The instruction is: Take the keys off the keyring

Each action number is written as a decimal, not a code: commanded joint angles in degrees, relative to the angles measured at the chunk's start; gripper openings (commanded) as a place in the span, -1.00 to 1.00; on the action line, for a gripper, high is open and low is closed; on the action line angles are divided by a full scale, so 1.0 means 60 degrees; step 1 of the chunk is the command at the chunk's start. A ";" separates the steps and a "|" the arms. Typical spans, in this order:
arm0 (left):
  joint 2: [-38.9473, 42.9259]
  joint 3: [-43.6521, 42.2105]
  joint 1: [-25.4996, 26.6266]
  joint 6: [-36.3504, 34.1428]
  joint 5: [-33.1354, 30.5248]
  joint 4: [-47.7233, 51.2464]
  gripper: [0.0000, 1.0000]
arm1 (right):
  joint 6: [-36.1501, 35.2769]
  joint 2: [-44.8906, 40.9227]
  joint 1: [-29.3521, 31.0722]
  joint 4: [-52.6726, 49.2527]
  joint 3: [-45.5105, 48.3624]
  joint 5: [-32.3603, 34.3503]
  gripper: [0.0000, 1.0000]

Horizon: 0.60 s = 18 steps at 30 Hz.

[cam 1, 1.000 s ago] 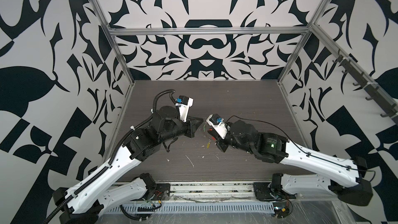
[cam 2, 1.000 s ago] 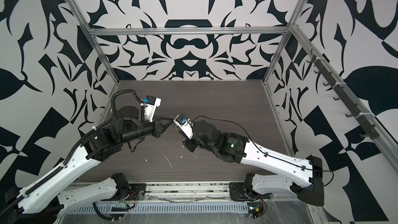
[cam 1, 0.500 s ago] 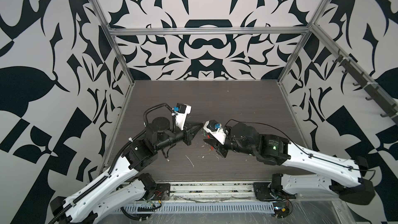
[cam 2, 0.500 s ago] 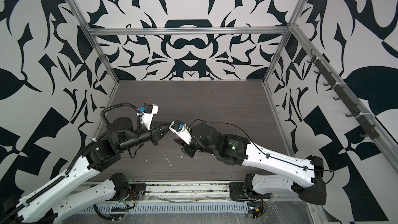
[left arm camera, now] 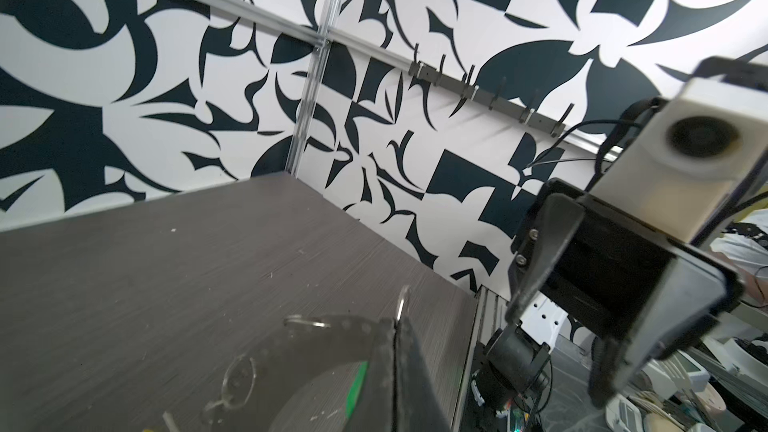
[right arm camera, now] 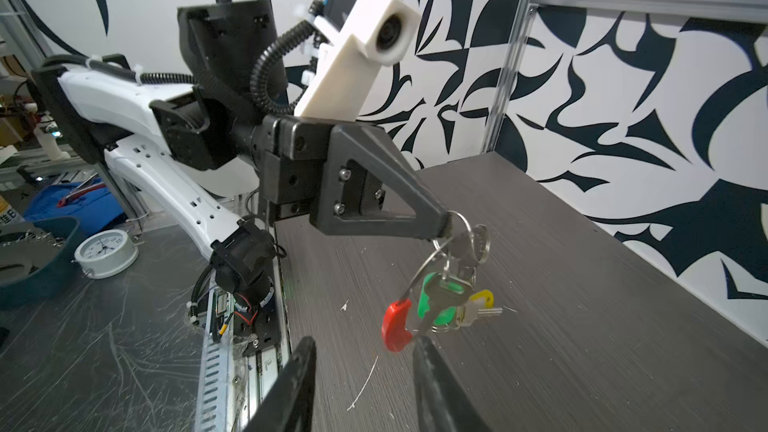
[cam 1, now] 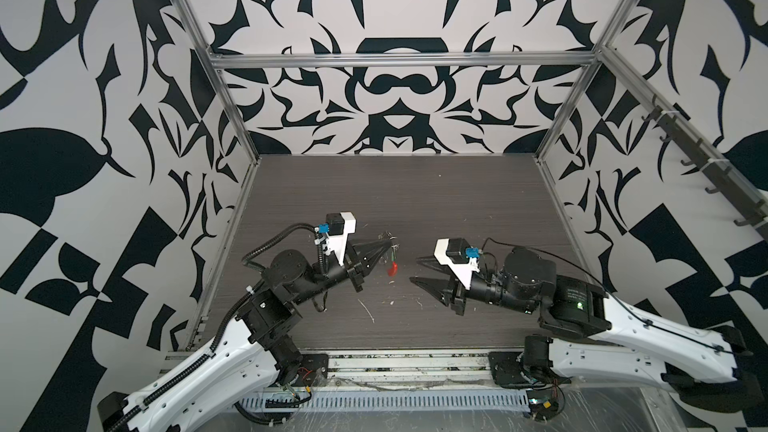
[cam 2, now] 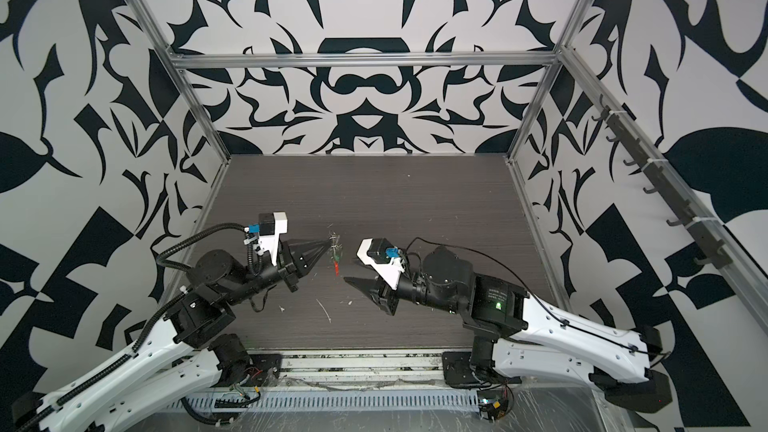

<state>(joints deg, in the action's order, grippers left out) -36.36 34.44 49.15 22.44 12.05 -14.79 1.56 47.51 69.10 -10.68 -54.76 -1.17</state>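
Left claw (right arm camera: 446, 224) first: its jaws are pressed together on the top of the keyring (right arm camera: 419, 276), right where the thin grey hoop meets the small silver rings (right arm camera: 480, 238). From my screen I cannot tell whether the pinch also catches one of those rings. The whole bunch dangles beneath the tips, clear of the table (right arm camera: 582, 326). Lowest on the hoop sits the red sleeve (right arm camera: 395, 326). Close beside it hang both keys, the green-tagged key (right arm camera: 457, 286) and the yellow-tagged key (right arm camera: 482, 297), bunched together and neither one off.

Right claw (right arm camera: 365, 371) stands with its jaws parted and nothing between them, pointed at the bunch from the opposite side. On its wrist feed one fingertip (right arm camera: 428, 363) looks to sit just under the red sleeve. In both top views I see a sliver of table between them, so I read them as near, not touching. In a top view the sleeve (cam 1: 391, 270) shows as a red spot below the left tips, between the two arms.
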 commanded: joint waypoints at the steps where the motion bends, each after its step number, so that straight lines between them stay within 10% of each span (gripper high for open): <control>1: 0.0247 -0.0242 -0.0017 -0.0078 0.0485 -0.1610 -1.00 | 0.0253 -0.0161 0.0019 0.1062 0.0206 0.0595 -0.22; 18: 0.0283 -0.0193 -0.0017 0.0559 0.2189 -0.2036 -1.00 | 0.0114 0.0232 0.0012 0.1980 0.0084 0.0482 -0.16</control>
<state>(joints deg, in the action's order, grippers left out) -34.89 32.97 49.15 24.47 22.13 -23.22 2.79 48.58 69.10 -2.94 -52.75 1.56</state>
